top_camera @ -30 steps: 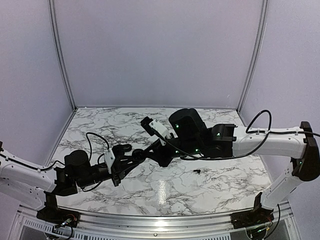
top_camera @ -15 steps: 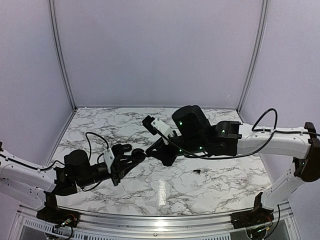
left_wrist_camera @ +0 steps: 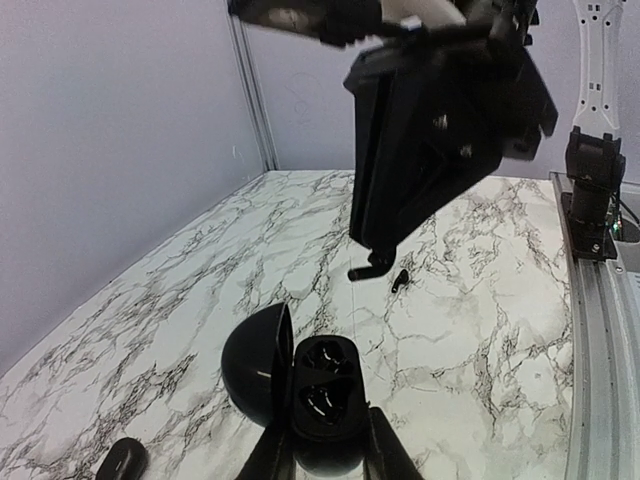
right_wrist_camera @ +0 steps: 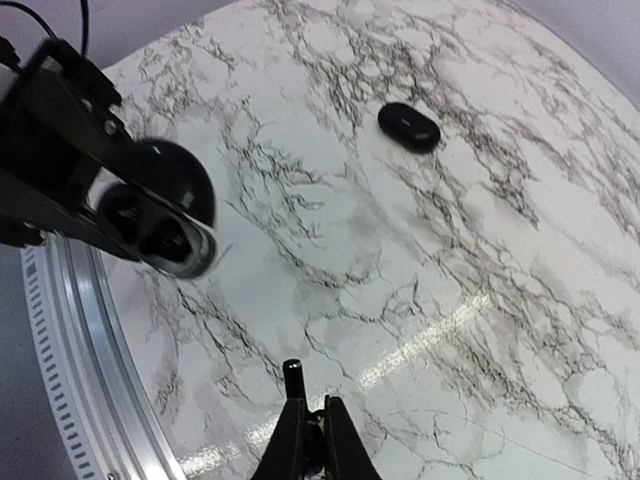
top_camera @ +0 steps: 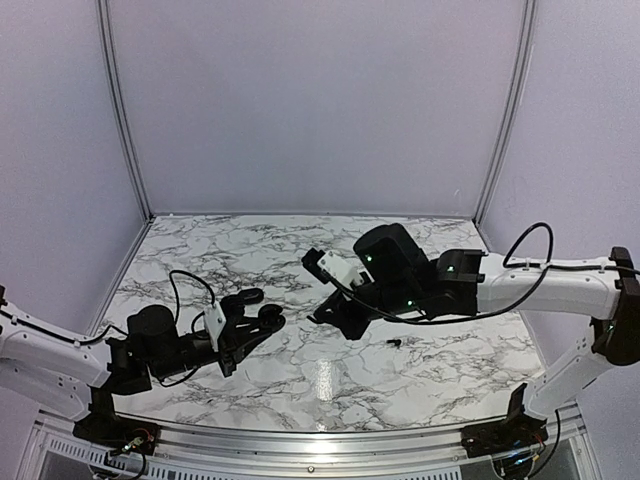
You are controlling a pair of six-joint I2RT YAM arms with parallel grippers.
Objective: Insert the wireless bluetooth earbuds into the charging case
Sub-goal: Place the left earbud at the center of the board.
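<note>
Task in progress, with no insertion confirmed. The left hand (left_wrist_camera: 328, 447) is clamped on the base of the charging case (left_wrist_camera: 322, 385) and holds it clear of the counter (top_camera: 200, 260). The lid is swung fully back and both wells face up. The wells look dark and glossy in the left wrist view, and I cannot tell whether either one already contains a bud. The right hand (right_wrist_camera: 312, 428) is pinched closed on one small black earbud (right_wrist_camera: 292, 372), whose end pokes out beside the fingertips. This hand hangs above the counter, to the right of the case and apart from it, so the bud is not yet over a well. A second earbud (top_camera: 393, 343) lies loose on the counter, on the right arm's side and well apart from the case. A black oval object (right_wrist_camera: 408, 126) rests farther back on the counter, and I cannot identify it. Outstanding, in my judgement, are seating the gripped bud, then collecting and seating the loose one. No other buds are visible.
</note>
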